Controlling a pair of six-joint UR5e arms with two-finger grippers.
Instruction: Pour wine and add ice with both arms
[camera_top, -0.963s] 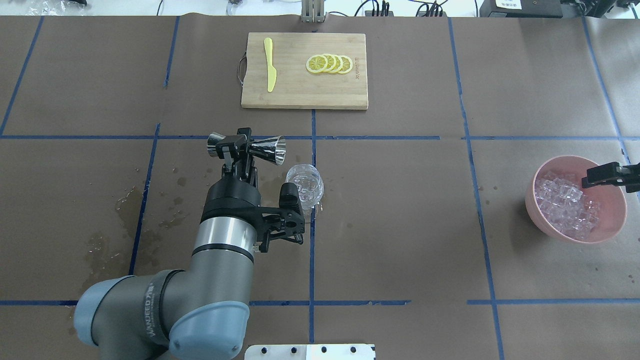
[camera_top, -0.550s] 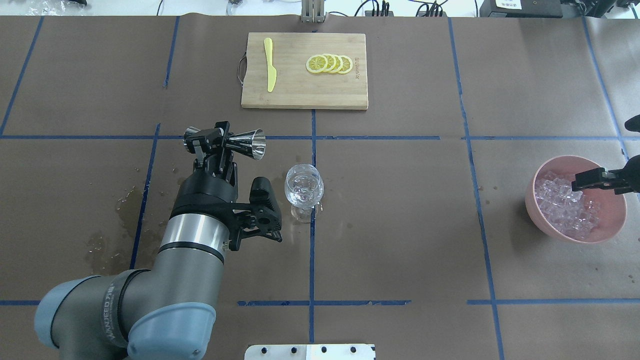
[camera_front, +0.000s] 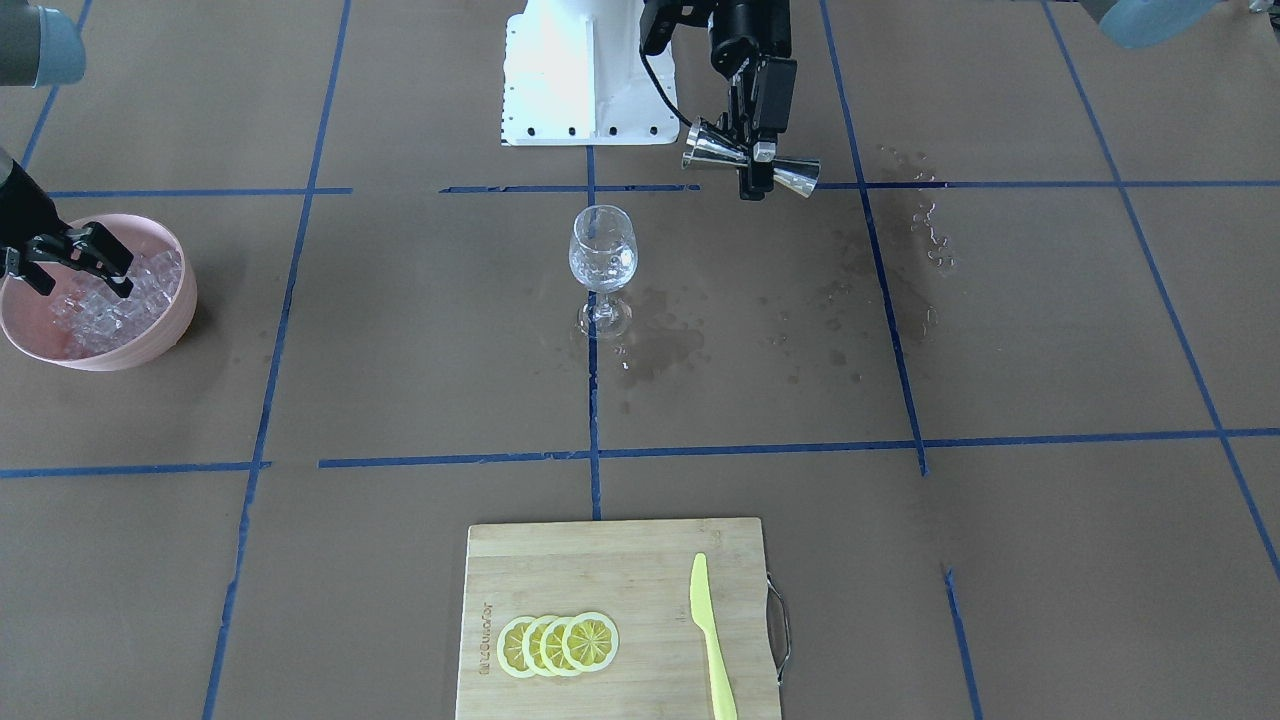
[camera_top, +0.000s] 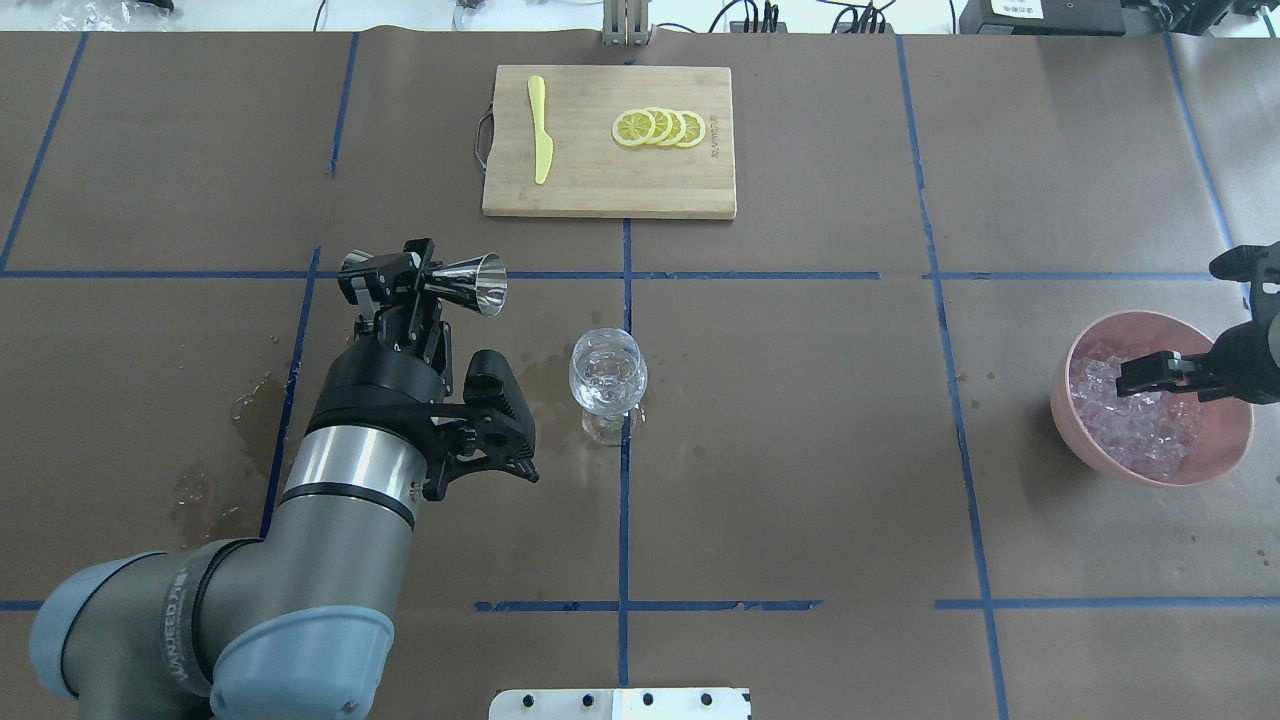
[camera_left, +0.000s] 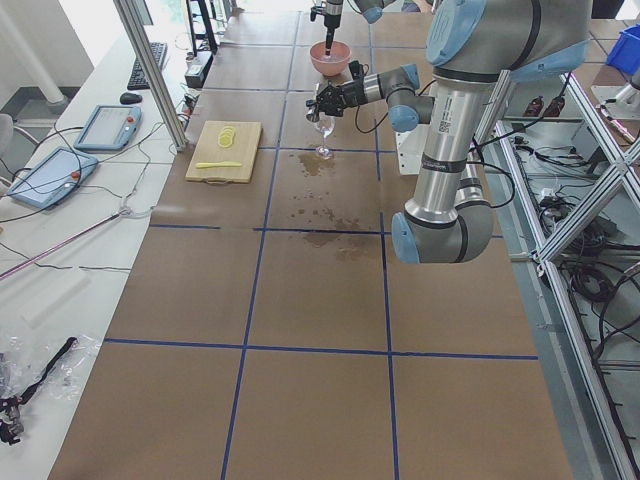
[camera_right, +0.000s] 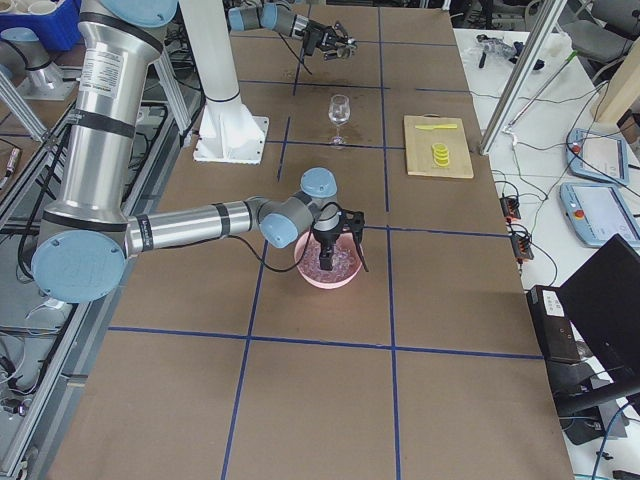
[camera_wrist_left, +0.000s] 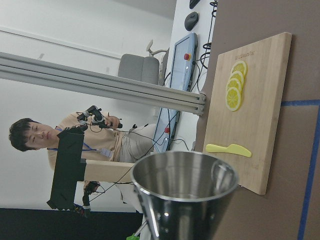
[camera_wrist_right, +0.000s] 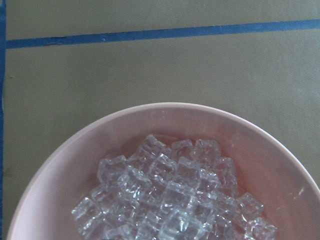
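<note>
My left gripper is shut on a steel double-ended jigger, held on its side above the table, left of the wine glass. The jigger also shows in the front view and at the bottom of the left wrist view. The glass stands upright with clear contents. My right gripper hangs open over the pink bowl, its fingers just above the ice. The ice cubes are heaped in the bowl. The gripper holds nothing.
A wooden cutting board at the far side carries lemon slices and a yellow knife. Wet spill marks lie on the brown paper left of the glass. The white base block sits at the near edge.
My left arm has drawn back to the left, carrying the jigger away from the glass. My right gripper has moved further in over the ice bowl.
</note>
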